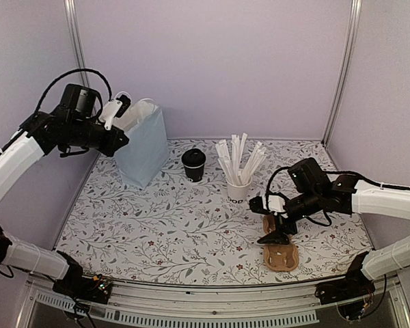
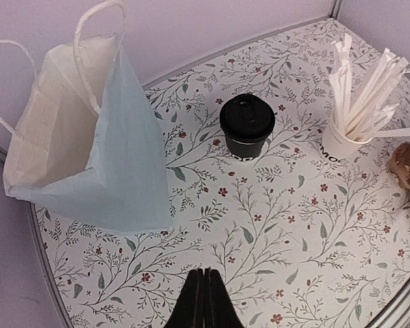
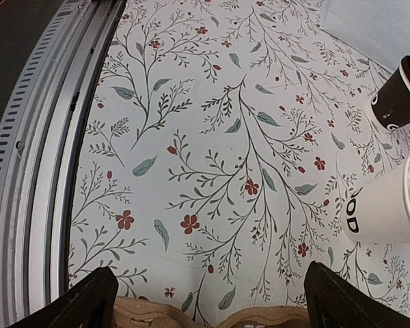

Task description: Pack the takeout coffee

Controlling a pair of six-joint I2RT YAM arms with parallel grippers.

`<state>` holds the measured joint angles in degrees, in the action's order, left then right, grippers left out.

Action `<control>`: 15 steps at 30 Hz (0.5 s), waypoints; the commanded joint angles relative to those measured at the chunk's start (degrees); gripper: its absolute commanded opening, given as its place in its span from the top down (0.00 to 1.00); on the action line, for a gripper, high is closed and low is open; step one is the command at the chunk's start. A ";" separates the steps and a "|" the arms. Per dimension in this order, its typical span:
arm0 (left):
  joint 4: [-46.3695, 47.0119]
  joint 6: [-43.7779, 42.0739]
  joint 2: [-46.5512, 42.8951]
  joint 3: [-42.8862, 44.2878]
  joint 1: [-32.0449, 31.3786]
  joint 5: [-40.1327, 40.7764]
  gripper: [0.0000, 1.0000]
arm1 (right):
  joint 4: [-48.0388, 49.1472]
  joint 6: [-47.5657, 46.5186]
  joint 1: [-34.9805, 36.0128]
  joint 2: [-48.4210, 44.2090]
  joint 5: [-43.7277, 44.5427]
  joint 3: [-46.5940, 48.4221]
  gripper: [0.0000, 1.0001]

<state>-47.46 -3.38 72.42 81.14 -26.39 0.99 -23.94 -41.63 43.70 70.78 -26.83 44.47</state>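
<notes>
the takeout coffee [image 1: 193,164] stands near the far edge of the table [image 1: 157,225], between paper bag [image 1: 142,147] and stick cup [image 1: 238,188]. left gripper [image 2: 203,301] pinched together, empty (hovering high); right gripper [image 3: 215,301] gapes wide, holding nothing.

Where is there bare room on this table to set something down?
Bare: the table, near-left and middle, in front of the blue bag and black coffee cup, left of the brown carrier. Crowded: the back row from bag to stick cup, and by the right pincer over the carrier.
</notes>
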 commanded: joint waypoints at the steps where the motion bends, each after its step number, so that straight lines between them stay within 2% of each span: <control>1: -1.12 2.03 -3.10 -3.16 -0.98 1.08 0.73 | 0.94 -0.30 -0.46 0.80 0.57 -0.28 0.01; 2: -0.53 2.03 -3.17 -2.97 -0.97 3.33 0.55 | 0.92 -0.30 -0.48 0.88 0.49 -0.26 0.01; 3: 0.21 1.68 -2.86 -2.34 -0.99 5.42 0.42 | 0.91 -0.25 -0.46 0.99 0.47 -0.19 0.01; 5: 2.29 0.66 -1.44 -1.08 -0.86 8.62 0.26 | 0.90 -0.21 -0.48 1.24 0.46 -0.02 0.01; 8: 5.14 -0.17 2.62 0.95 0.17 10.42 0.19 | 0.92 -0.06 -0.48 1.06 0.59 -0.21 0.01; 15: 12.80 -1.87 12.87 4.89 2.99 11.60 0.16 | 1.00 -0.38 -0.55 -0.05 0.76 -0.03 0.01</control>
<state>-41.15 -3.75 81.36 83.79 -25.06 10.85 -23.92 -41.63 43.68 71.68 -26.39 44.47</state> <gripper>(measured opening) 0.845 0.990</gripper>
